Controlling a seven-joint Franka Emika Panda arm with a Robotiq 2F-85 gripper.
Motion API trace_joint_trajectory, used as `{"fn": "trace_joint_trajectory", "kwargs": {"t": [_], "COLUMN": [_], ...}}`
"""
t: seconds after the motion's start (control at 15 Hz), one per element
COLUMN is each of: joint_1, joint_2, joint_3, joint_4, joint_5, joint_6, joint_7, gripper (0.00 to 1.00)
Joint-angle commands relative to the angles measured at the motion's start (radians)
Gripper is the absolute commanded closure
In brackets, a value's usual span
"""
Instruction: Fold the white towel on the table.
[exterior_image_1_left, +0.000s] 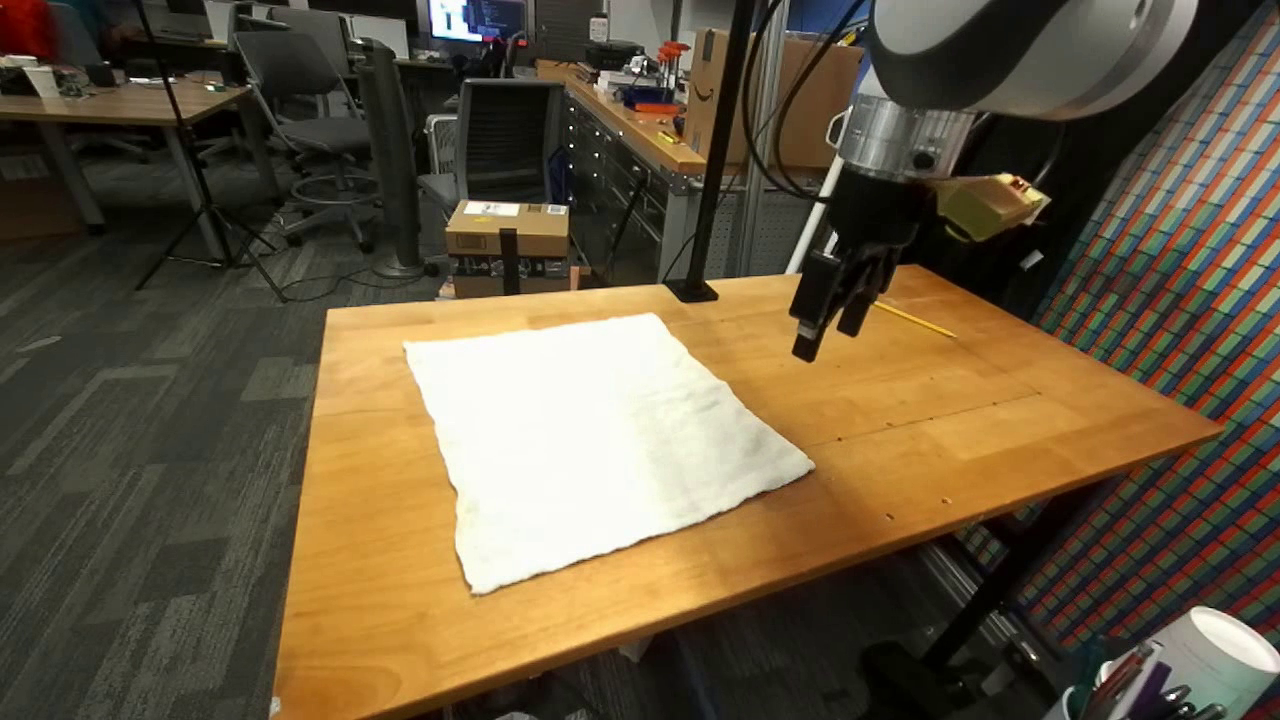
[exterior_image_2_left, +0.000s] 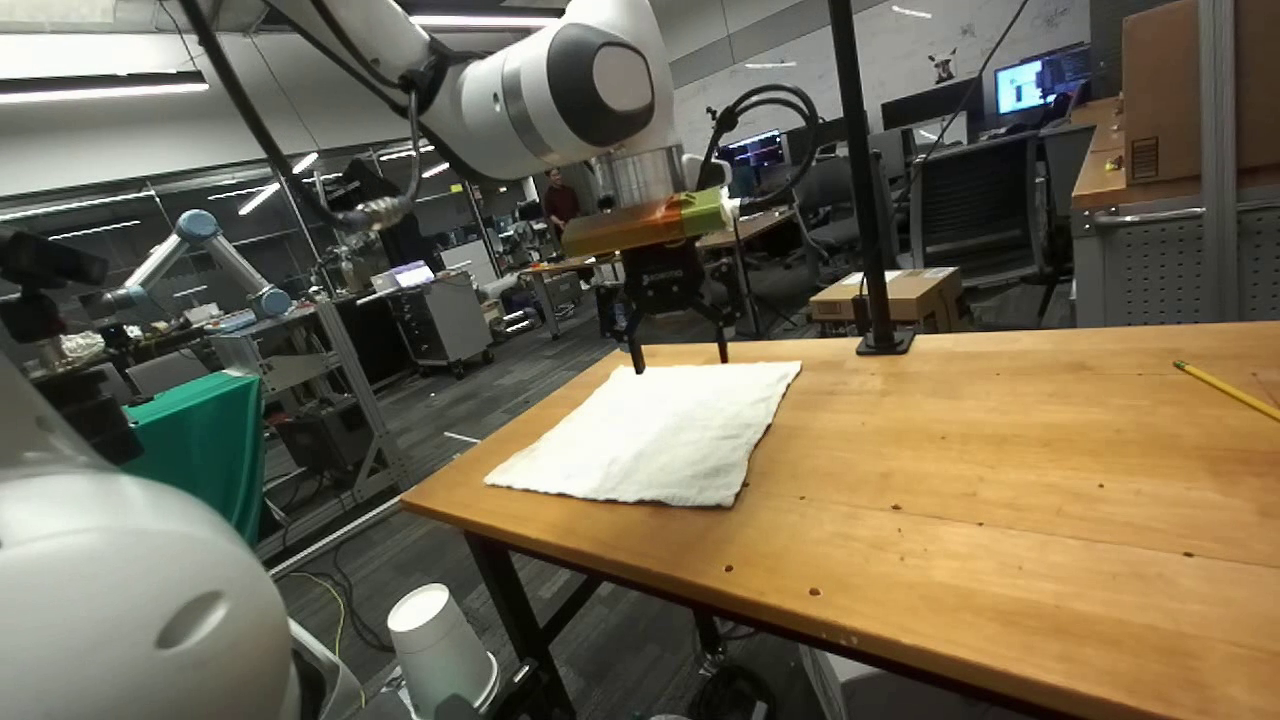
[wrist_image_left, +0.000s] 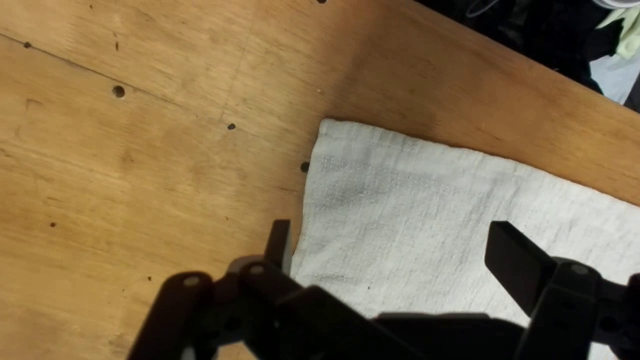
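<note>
Wrist view shows the tool (wrist_image_left: 387, 232) at six o'clock, its jaws spread wide with nothing held between them. Counting the clock from that view's middle, one of its dark fingers (wrist_image_left: 517, 265) shows at four, against cloth, and its partner at seven, against bare wood just beside the cloth's edge. That cloth is the white towel (wrist_image_left: 435, 215), with one corner near twelve and the rest running out of view at three and four. To its nine o'clock is the wooden bench (wrist_image_left: 165, 165).

In an exterior view the tool hangs above the bench, apart from the towel, which lies on the wood at the tool's eight o'clock, spread flat with soft wrinkles. A yellow pencil (exterior_image_1_left: 915, 320) rests on the wood toward the tool's three o'clock, the white arm (exterior_image_1_left: 1060, 70) is at one, and a black post (exterior_image_1_left: 718, 150) stands on the bench's far edge at ten. Past that edge, at the towel's eleven, sits a cardboard box (exterior_image_1_left: 535, 240); a red, green and blue panel (exterior_image_1_left: 1170, 330) stands beyond the bench at three.

In an exterior view the towel lies at the tool's six o'clock, and a green cover (exterior_image_2_left: 200, 440) shows at nine.
</note>
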Motion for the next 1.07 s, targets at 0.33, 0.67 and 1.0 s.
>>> {"fn": "trace_joint_trajectory", "kwargs": {"t": [0.33,0.67,1.0], "joint_1": [-0.007,-0.018,-0.026], "joint_2": [-0.004,0.041,0.106], "joint_3": [0.045,0.067,0.063], "joint_4": [-0.214,-0.202,-0.191], "joint_5": [-0.079,-0.158,-0.194], "joint_6": [0.252,0.373,0.431], "joint_7": [0.038,0.088,0.121], "gripper": [0.00,0.00,0.00]}}
